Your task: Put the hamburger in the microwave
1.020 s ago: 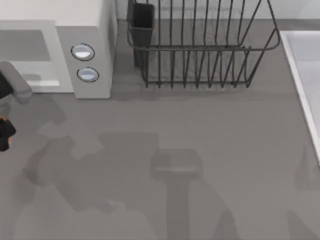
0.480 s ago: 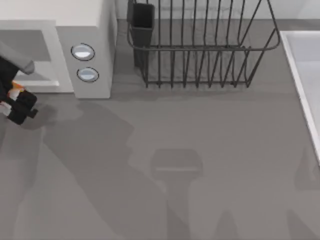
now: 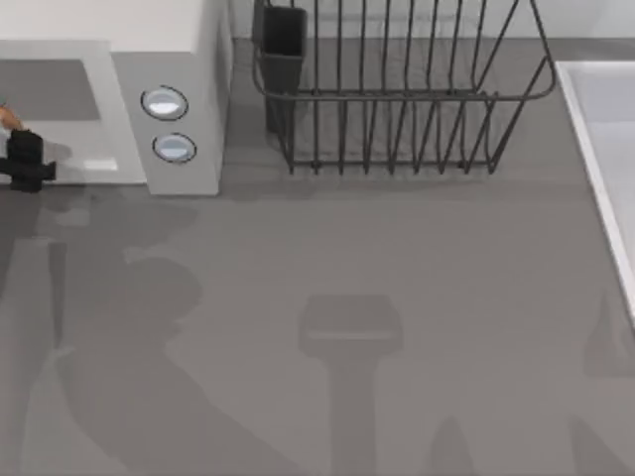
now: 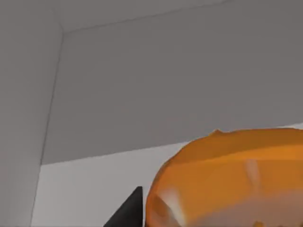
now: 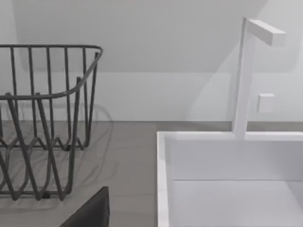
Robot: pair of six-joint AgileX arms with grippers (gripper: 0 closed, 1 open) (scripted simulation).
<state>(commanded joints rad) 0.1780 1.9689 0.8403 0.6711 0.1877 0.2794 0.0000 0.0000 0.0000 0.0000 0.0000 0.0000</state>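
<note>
The left gripper [image 3: 22,159] is clamping the small rounded orange hamburger [image 4: 227,179] at the large white boxy microwave [image 3: 169,59] mouth. Releasing early risks it dropping outside the grey cavity. The right gripper's [image 5: 90,213] state cannot be told.

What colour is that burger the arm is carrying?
Orange, with pale glossy patches: the small rounded hamburger shows best in the left wrist view.

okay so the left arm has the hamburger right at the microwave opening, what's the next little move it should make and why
Probably ease the left gripper a little deeper into the microwave before letting go. In the top view it sits just at the front edge of the opening, and the left wrist view shows the hamburger held with the grey interior walls ahead, so the cavity floor seems within reach.
</note>
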